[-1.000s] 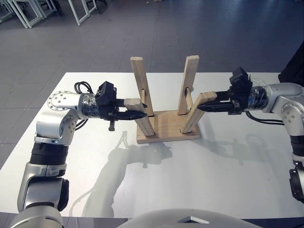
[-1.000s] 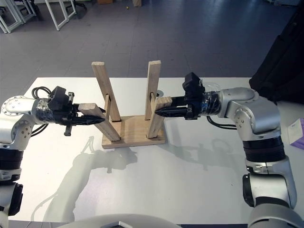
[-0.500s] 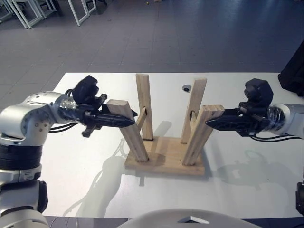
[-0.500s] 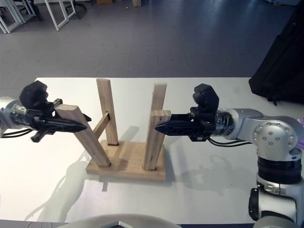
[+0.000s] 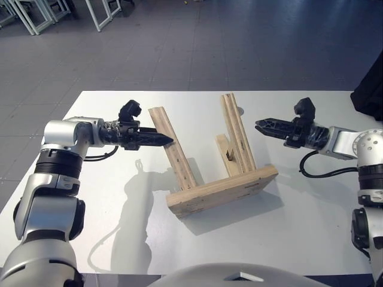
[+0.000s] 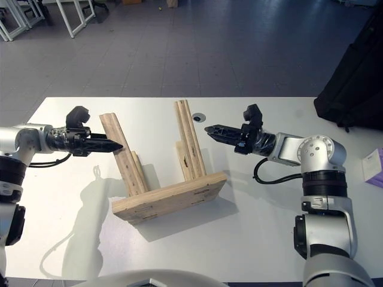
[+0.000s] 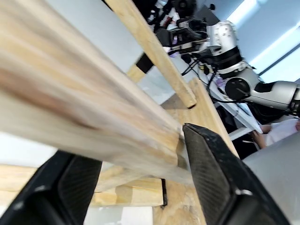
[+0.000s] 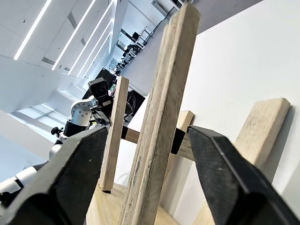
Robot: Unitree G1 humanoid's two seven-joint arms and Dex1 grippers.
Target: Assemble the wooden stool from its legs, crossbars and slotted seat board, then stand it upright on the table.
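Note:
The assembled wooden stool lies tipped over on the white table [image 5: 299, 233]. Its seat board [image 5: 222, 191] stands on edge at the near side, and the legs point away from me. The left legs [image 5: 173, 155] and right legs [image 5: 238, 140] lie flat, with a crossbar [image 5: 224, 146] within each pair. My left gripper [image 5: 169, 142] is shut on the left leg near its far end; in the left wrist view the leg fills the gap between the fingers [image 7: 211, 178]. My right gripper [image 5: 259, 124] is open, a short way right of the right legs and touching nothing.
A round cable hole [image 6: 197, 118] sits in the table just beyond the right legs. A black bag [image 6: 353, 78] is off the table's right side, and a small purple and white item [image 6: 374, 164] lies at the right edge. Bare tabletop lies in front of the seat board.
The stool, upside down with legs up before, has tipped away onto its legs. My right gripper has let go of its leg and drawn back. My left gripper stays on the left leg.

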